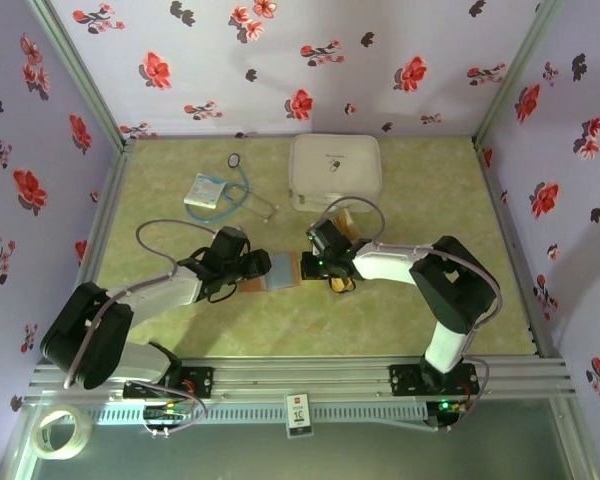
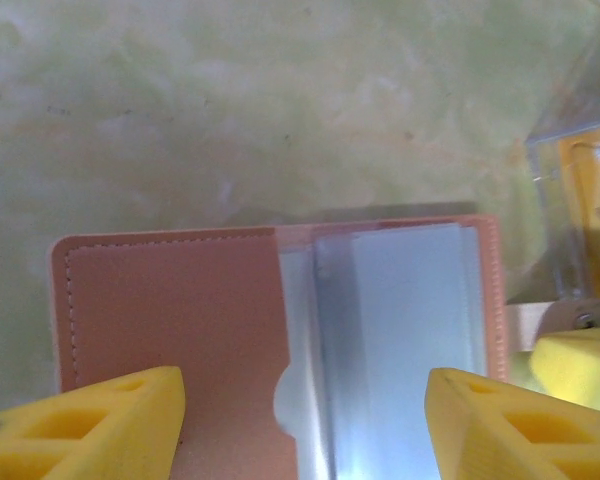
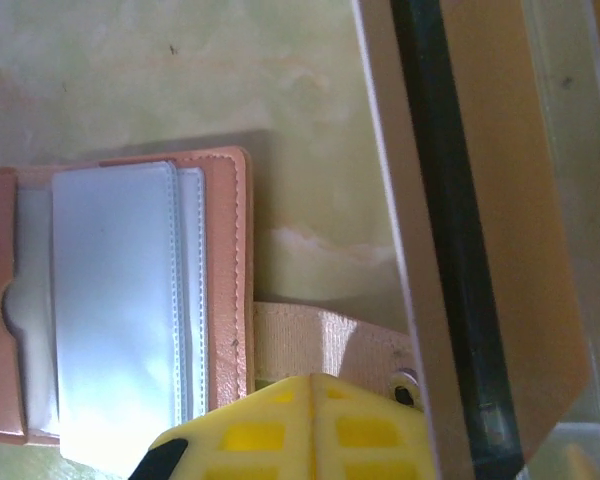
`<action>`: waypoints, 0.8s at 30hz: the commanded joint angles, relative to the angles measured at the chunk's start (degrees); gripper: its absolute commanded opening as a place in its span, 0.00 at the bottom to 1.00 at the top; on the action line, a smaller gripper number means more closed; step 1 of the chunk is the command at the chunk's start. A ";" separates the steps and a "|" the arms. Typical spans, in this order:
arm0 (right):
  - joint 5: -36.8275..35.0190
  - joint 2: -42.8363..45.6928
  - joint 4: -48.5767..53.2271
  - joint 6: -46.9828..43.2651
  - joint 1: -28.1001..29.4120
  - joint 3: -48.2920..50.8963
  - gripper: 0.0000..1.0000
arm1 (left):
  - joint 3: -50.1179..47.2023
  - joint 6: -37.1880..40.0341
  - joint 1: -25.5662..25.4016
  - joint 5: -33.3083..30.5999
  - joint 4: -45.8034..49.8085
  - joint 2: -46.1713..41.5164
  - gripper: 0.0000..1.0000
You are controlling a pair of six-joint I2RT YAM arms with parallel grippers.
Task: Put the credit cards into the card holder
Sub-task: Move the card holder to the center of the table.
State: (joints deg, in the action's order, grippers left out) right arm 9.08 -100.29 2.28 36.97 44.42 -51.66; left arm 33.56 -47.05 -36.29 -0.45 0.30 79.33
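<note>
Lying open flat under the released left gripper [image 2: 305,420], the small reddish-brown leather-like card holder [image 2: 180,320] looks soft and light — just beside it the right gripper [image 3: 380,425] clenches a thin, stiff, likely slippery tan credit card [image 3: 500,200], best held by one end.

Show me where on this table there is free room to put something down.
Bare mat lies right of the white case, up to the right wall, and in the near strip between the arm bases. The middle is crowded: both arms meet at the open card holder. Far left holds the packet and blue tube.
</note>
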 commanded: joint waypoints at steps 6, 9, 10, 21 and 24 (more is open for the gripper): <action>2.87 -2.29 -5.25 4.67 1.02 2.65 0.05 | -1.23 2.65 0.94 -1.84 -3.05 2.80 0.65; 2.95 -2.54 -5.98 5.52 2.57 2.53 0.05 | -0.79 4.00 2.06 -1.95 -2.05 1.92 0.65; 2.96 -2.62 -5.98 5.77 3.09 2.36 0.05 | -0.46 4.48 2.50 -1.95 -1.56 1.53 0.65; 0.62 0.96 -0.04 3.10 3.83 -1.32 0.13 | 2.37 8.32 4.78 -1.89 3.38 -2.57 0.65; -0.60 2.15 2.71 1.40 3.31 -2.55 0.20 | 2.73 8.57 5.00 -1.86 4.25 -3.51 0.65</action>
State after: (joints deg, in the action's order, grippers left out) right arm 10.52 -100.51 0.12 40.53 48.42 -52.18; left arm 34.54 -40.42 -31.83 -1.45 2.24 77.49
